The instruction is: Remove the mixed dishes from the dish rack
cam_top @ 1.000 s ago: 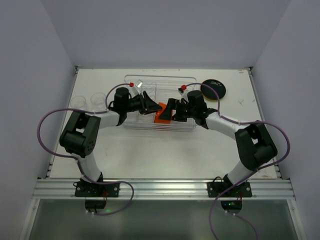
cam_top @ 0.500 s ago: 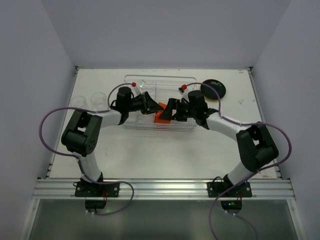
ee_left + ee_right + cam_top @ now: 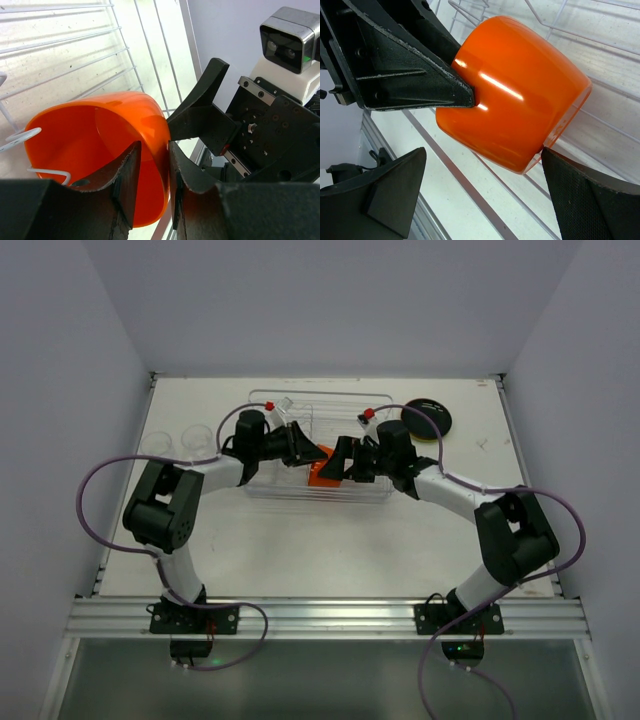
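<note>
The two fingers (image 3: 127, 185) of my left gripper (image 3: 154, 150) are drawn in narrow and closing around the wall of the orange cup (image 3: 85, 145). One finger sits inside the mouth and the other presses on the outside, with the rim between them. The cup is tipped over so that its mouth faces my left wrist camera. A couple of white wire loops (image 3: 22, 136) show in front of the opening. It is inside the rack (image 3: 318, 496), above the floor wires, and I cannot tell whether it rests on them or hangs clear.

My right gripper (image 3: 485, 150) stands wide, with nothing in its hold. Its fingers (image 3: 395, 192) flank the cup on either side. One tip comes close by the rim, but I cannot tell whether it touches. In the right wrist view I can see my left arm's outer finger bearing against the cup's side.

From overhead, the two grippers meet nose to nose over the near middle of the rack, with the cup between them. The rack sits toward the far side of the table (image 3: 330, 540), about in the middle. A black plate (image 3: 428, 418) lies on the table just beside the rack's far right corner. Two glass cups (image 3: 197, 437) sit side by side on the table to the left of the rack, apart from it.
</note>
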